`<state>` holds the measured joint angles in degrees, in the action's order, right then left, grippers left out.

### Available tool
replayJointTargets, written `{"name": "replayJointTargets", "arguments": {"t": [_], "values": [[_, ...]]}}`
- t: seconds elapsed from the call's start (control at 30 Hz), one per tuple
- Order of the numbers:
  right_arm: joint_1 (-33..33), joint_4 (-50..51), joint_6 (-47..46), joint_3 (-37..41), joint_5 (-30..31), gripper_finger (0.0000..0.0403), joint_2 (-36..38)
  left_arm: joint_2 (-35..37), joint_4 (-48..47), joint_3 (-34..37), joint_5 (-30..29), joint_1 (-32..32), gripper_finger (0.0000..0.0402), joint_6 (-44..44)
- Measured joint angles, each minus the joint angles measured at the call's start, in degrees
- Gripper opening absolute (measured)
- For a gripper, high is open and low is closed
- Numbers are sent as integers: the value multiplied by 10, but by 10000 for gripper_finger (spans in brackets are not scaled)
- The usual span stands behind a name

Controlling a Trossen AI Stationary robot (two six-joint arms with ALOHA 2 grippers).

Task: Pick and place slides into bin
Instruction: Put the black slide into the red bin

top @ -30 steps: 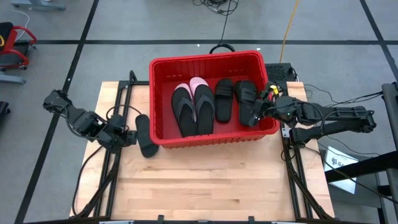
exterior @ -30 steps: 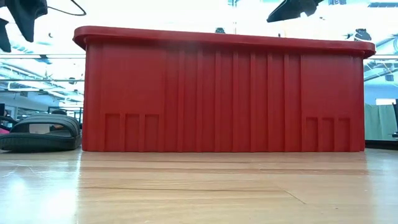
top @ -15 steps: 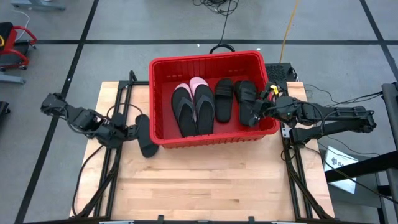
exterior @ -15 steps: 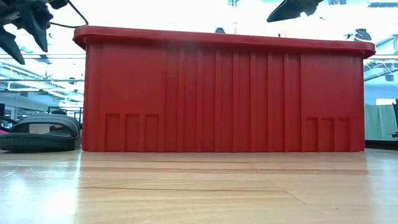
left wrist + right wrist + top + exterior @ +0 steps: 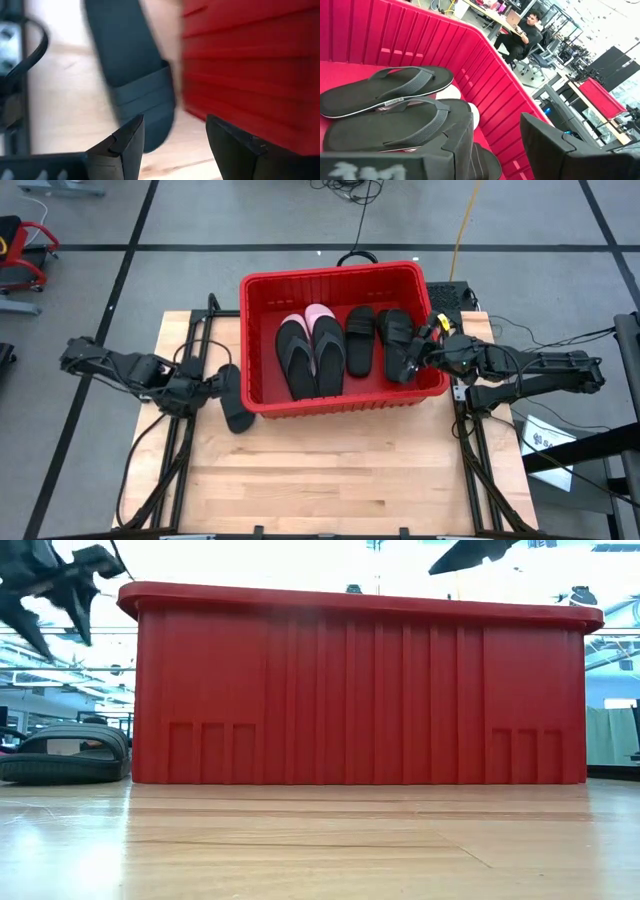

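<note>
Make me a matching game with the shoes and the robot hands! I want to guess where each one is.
Things:
1. pink slide
2. black slide
3. left gripper
4. right gripper

Places:
A. on the table, outside the bin
B. at the bin's right wall
C. inside the bin, next to a black flip-flop
D. open, next to the slide on the table

Pairs: 1-C, 2-A, 3-D, 4-B
</note>
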<state>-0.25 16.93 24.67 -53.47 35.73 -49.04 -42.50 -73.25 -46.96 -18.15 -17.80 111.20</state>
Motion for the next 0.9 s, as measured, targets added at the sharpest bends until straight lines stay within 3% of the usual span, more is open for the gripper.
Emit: {"name": "replayJointTargets", "arguments": {"t": [0.13,0.33,0.5,0.9], "values": [[0,-5,1,0,0,150,0,3,0,31,45,43,205,27],[0,-23,15,0,0,150,0,6,0,37,56,109,205,18],[0,-23,35,0,0,150,0,-2,22,37,74,165,204,-93],[0,-21,50,0,0,150,0,-69,49,38,192,301,204,-288]]}}
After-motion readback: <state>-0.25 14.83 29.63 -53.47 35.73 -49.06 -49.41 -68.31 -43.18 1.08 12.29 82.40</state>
